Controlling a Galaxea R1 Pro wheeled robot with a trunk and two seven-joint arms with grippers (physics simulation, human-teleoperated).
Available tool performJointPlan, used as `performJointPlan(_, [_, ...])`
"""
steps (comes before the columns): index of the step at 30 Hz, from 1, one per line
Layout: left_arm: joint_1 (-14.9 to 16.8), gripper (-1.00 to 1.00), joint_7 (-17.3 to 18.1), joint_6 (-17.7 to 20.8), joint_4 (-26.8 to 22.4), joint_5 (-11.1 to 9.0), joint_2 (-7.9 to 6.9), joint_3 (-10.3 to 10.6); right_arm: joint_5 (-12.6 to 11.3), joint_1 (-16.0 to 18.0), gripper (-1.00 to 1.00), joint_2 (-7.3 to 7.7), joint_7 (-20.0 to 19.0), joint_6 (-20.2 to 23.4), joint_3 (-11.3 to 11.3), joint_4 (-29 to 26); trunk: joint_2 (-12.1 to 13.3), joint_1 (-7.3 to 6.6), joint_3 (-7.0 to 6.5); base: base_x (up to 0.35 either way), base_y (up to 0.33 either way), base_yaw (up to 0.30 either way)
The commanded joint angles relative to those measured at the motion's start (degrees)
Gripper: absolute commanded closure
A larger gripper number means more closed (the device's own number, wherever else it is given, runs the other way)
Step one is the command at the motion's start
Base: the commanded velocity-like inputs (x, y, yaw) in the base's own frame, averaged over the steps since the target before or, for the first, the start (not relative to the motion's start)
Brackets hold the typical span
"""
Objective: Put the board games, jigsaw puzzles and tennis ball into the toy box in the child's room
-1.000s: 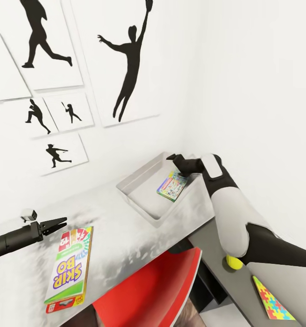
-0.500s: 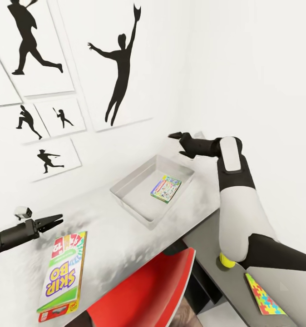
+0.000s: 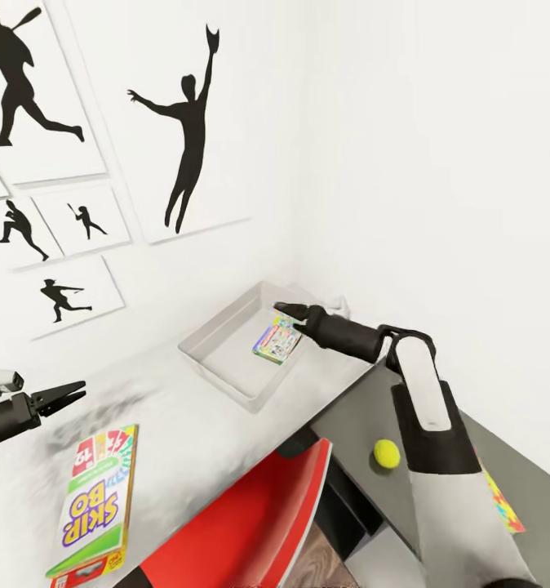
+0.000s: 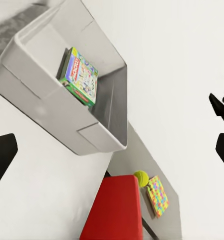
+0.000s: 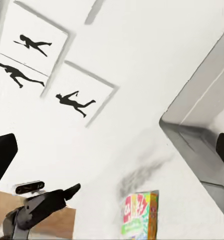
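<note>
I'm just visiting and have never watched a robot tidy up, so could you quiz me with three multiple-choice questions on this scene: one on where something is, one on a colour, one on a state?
1. Where is the small colourful board game?
A. inside the grey toy box
B. on the red chair
C. on the floor

2. What colour is the tennis ball?
A. blue
B. yellow-green
C. white

3. What is the left gripper doing?
A. clamping the ball
B. gripping the Skip-Bo box
C. holding nothing

Answers:
1. A: it lies within the box's walls.
2. B: it shows yellow-green on the grey tabletop.
3. C: its fingers hang apart from the Skip-Bo box with nothing between them.
</note>
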State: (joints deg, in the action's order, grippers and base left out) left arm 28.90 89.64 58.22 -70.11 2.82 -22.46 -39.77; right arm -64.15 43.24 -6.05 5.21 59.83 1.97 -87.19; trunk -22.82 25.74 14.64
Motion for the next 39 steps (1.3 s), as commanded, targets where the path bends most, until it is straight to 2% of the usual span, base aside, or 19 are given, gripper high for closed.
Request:
performJointPlan(1, [-0.02, -1.0, 0.36, 0.57, -0.03, 0.3, -0.1, -0.07, -1.19, -2.46, -1.0, 0.24, 0.25, 0.17, 0.75, -0.73, -0.1, 0.04, 0.01, -0.062, 0.0, -0.171])
performJointPlan(2, [-0.15, -1.0, 0.36, 0.54, -0.03, 0.29, -0.24, -0.09, -1.79, -6.52, -1.0, 0.59, -0.73, 0.17, 1.81, -1.64, -0.1, 0.04, -0.08, -0.04, 0.0, -0.161])
performJointPlan(3, [-0.22, -1.0, 0.36, 0.53, -0.03, 0.28, -0.29, -0.13, -2.0, -8.39, -1.0, 0.73, -1.52, 0.17, 2.14, -1.96, -0.1, 0.04, -0.16, -0.032, 0.0, -0.156])
performJointPlan(5, [-0.55, -1.0, 0.36, 0.49, -0.03, 0.24, -0.4, -0.57, -2.29, -14.65, -1.0, 1.55, -6.99, 0.17, 2.88, -2.74, -0.1, 0.04, -0.33, -0.017, 0.0, -0.145])
performJointPlan(6, [-0.71, -1.0, 0.36, 0.46, -0.03, 0.18, -0.43, -0.92, -2.31, -17.07, -1.0, 2.49, -10.79, 0.17, 2.97, -2.96, -0.1, 0.04, -0.42, -0.008, 0.0, -0.132])
performJointPlan(7, [-0.83, -1.0, 0.36, 0.43, -0.03, 0.14, -0.42, -1.1, -2.3, -18.14, -1.0, 3.08, -12.81, 0.17, 2.96, -3.03, -0.1, 0.04, -0.5, -0.007, 0.0, -0.126])
performJointPlan(8, [-1.2, -1.0, 0.36, 0.39, -0.03, 0.06, -0.41, -1.4, -2.28, -19.95, -1.0, 4.35, -16.8, -0.9, 2.98, -3.14, -0.1, 0.04, -0.59, -0.004, 0.0, -0.113])
performJointPlan(10, [-1.88, -1.0, 0.36, 0.41, -0.29, -0.35, -0.46, -1.78, -2.06, -22.71, -1.0, 7.15, -23.95, -5.33, 3.24, -3.22, -0.1, 0.04, -0.76, -0.002, 0.0, -0.101])
performJointPlan(12, [-2.1, -1.0, 0.36, 0.47, -0.83, -0.85, -0.5, -1.93, -1.81, -24.04, -1.0, 8.64, -26.97, -7.99, 3.39, -3.23, -0.1, 0.04, -0.93, -0.001, 0.0, -0.096])
performJointPlan(13, [-2.29, -1.0, 0.36, 0.51, -1.32, -1.63, -0.49, -2.12, -1.43, -25.54, -1.0, 10.12, -29.69, -10.58, 3.52, -3.24, -0.1, 0.04, -1.02, -0.001, 0.0, -0.095])
performJointPlan(14, [-2.37, -1.0, 0.36, 0.51, -1.5, -2.04, -0.49, -2.2, -1.23, -26.32, -1.0, 10.82, -30.98, -11.82, 3.58, -3.24, -0.1, 0.04, -1.11, -0.001, 0.0, -0.095])
performJointPlan(16, [-2.62, -1.0, 0.36, 0.48, -1.94, -3.17, -0.36, -2.24, -0.68, -28.89, -1.0, 13.1, -35.96, -16.0, 3.72, -3.25, -0.1, 0.04, -1.28, 0.0, 0.0, -0.095])
performJointPlan(19, [-2.8, -1.0, 0.36, 0.49, -2.34, -3.8, -0.34, -2.33, -0.24, -30.26, -1.0, 14.54, -40.78, -18.85, 3.73, -3.26, -0.1, 0.04, -1.54, -0.002, 0.0, -0.095])
performJointPlan(22, [-3.01, -1.0, 0.36, 0.44, -2.4, -3.95, -0.39, -2.49, 1.25, -30.66, -1.0, 14.96, -42.26, -19.74, 3.68, -3.25, -0.1, 0.04, -1.72, -0.037, 0.0, -0.072])
performJointPlan(26, [-3.42, -1.0, 0.36, 0.41, -2.66, -4.08, -0.42, -2.62, 7.15, -30.86, -1.0, 14.64, -43.02, -20.64, 3.41, -3.22, -0.1, 0.04, -1.8, -0.063, 0.0, -0.024])
performJointPlan(27, [-3.51, -1.0, 0.36, 0.41, -2.84, -4.11, -0.44, -2.65, 10.25, -30.89, -1.0, 14.41, -43.11, -20.85, 3.33, -3.21, -0.1, 0.04, -1.81, -0.026, 0.0, -0.007])
performJointPlan(29, [-3.56, -1.0, 0.36, 0.41, -2.93, -4.12, -0.46, -2.66, 12.37, -30.91, -1.0, 14.28, -43.07, -20.97, 3.39, -3.2, -0.1, 0.04, -1.82, -0.017, 0.0, -0.005])
performJointPlan(32, [-3.64, -1.0, 0.36, 0.4, -2.99, -4.13, -0.46, -2.67, 13.88, -30.93, -1.0, 14.2, -43.16, -21.1, 3.36, -3.18, -0.1, 0.04, -1.82, -0.007, 0.0, -0.002])
performJointPlan(39, [-3.67, -1.0, 0.36, 0.4, -3.02, -4.18, -0.35, -2.56, 14.48, -30.93, -1.0, 14.22, -43.37, -21.17, 3.1, -3.17, -0.1, 0.04, -1.82, -0.001, 0.0, 0.0])
